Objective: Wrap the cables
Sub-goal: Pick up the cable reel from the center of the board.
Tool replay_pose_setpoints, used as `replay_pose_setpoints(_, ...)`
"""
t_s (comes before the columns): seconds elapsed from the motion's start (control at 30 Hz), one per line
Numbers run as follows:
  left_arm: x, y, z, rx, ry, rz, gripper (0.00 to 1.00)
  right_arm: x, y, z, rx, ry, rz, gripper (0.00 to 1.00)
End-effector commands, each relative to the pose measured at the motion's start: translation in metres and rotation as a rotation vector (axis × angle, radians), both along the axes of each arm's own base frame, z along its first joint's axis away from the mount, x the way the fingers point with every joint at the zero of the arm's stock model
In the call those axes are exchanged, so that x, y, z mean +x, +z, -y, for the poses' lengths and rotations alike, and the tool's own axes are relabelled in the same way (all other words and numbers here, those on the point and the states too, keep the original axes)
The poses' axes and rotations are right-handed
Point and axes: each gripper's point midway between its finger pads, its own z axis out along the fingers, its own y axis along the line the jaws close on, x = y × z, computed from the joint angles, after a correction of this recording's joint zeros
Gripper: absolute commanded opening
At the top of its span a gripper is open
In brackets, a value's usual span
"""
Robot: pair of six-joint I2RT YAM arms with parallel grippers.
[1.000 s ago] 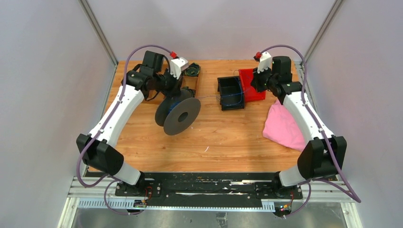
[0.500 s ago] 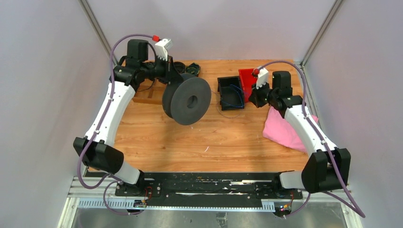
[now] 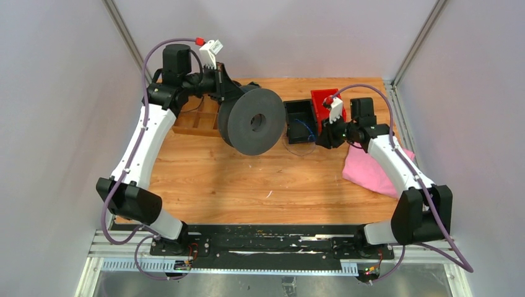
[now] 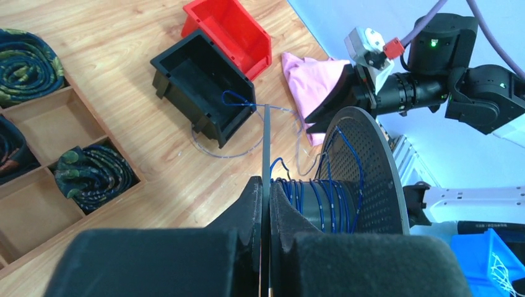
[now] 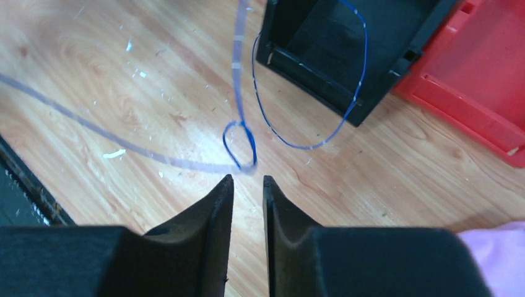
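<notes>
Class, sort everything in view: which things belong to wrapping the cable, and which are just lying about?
In the job: blue cable, grey spool, black bin holding loose cable, left hand, right hand.
Lying about: red bin, pink cloth, wooden tray, dark rolled bundles.

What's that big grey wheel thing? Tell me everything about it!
It is a dark grey plastic-looking spool: two round flanges, one visibly dotted with tiny holes, joined by a hub with a centre hole. It is held on edge, tilted. Thin dark blue cable is wound round the hub. The left end effector pinches one flange's rim.
</notes>
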Motion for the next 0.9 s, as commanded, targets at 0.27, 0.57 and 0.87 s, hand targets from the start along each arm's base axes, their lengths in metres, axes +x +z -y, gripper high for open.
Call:
replay_pose_setpoints(0.27, -0.014, 0.063, -0.012, -0.044, 0.071, 0.181, 0.00, -0.037, 0.089, -0.026, 0.148, 0.250, 0.131, 0.55)
replay_pose_setpoints(0.57, -0.027, 0.088, -0.008, -0.170, 0.091, 0.166, 0.00, -0.007, 0.101, -0.098, 0.467, 0.408, 0.225, 0.58)
replay_pose_setpoints(0.87, -0.034, 0.096, -0.008, -0.261, 0.104, 0.132, 0.00, -0.019, 0.066, -0.157, 0.638, 0.516, 0.102, 0.64)
